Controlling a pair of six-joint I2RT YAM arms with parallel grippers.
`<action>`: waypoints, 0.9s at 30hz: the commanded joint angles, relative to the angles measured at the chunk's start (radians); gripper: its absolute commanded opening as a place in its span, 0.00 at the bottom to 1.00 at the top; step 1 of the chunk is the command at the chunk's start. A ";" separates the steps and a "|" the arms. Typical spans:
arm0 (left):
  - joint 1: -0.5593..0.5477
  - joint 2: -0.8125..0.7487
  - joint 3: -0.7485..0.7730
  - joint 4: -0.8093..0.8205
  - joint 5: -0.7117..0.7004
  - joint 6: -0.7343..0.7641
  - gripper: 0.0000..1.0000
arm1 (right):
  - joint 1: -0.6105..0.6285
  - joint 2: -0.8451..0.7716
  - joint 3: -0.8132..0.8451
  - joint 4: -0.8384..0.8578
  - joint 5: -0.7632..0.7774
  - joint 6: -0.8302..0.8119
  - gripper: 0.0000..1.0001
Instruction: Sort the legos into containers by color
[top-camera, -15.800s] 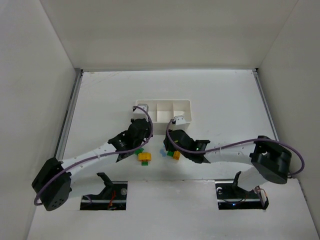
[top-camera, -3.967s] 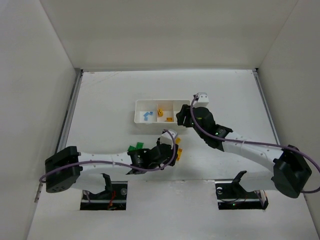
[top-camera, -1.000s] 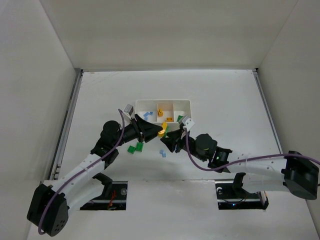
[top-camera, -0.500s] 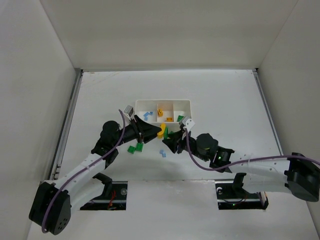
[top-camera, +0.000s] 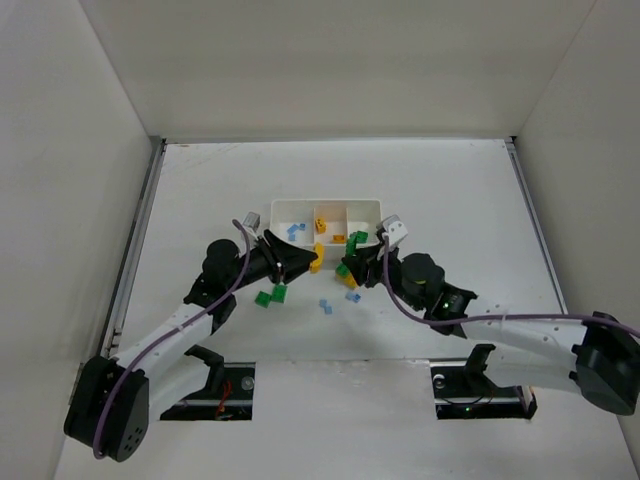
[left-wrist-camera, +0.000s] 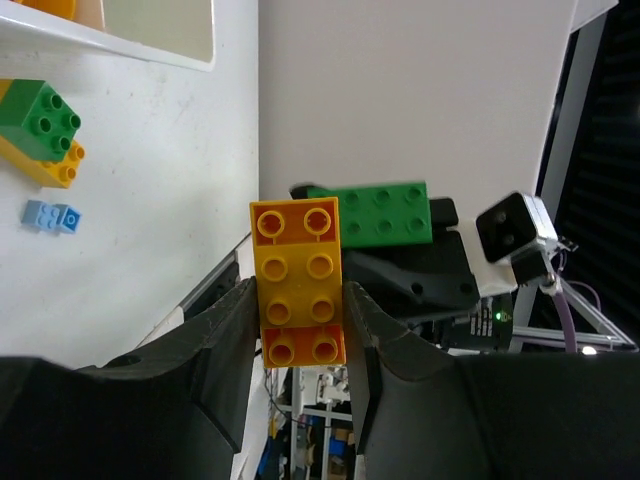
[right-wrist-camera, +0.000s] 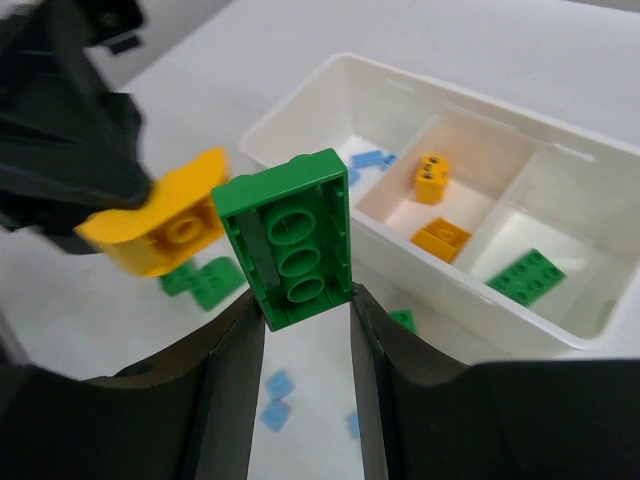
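Directions are read on the top view, with 12 o'clock pointing away from the arm bases.

The left gripper is pinching a yellow-orange brick between both fingers. The pads are pressing on its long sides, and its studs are facing the wrist camera. The right gripper is clamping a green brick in the same way, with the hollow underside facing its own camera. Both held bricks are hanging above the table, close together but not touching. The green brick is sitting between 2 and 3 o'clock of the yellow-orange brick.

The white tray is lying at 12 o'clock of the two grippers, just beyond them.
- The left compartment is holding pale blue bricks.
- The middle compartment is holding two orange pieces.
- The right compartment is holding one flat green piece.

Loose legos are lying on the table:
- Two green blocks are resting at 7 o'clock of the left gripper.
- Small blue blocks are resting at 6 o'clock, between the two grippers.
- A stacked pair, green on yellow-orange, is sitting near the tray's near wall, below the right gripper.
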 joint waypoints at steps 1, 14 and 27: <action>-0.013 0.011 0.052 0.034 -0.035 0.070 0.12 | -0.057 0.063 0.071 -0.047 0.080 0.035 0.31; -0.106 0.210 0.279 -0.148 -0.321 0.458 0.12 | -0.242 0.272 0.228 -0.142 0.084 0.119 0.33; -0.194 0.359 0.444 -0.254 -0.565 0.656 0.12 | -0.279 0.352 0.301 -0.178 0.087 0.099 0.57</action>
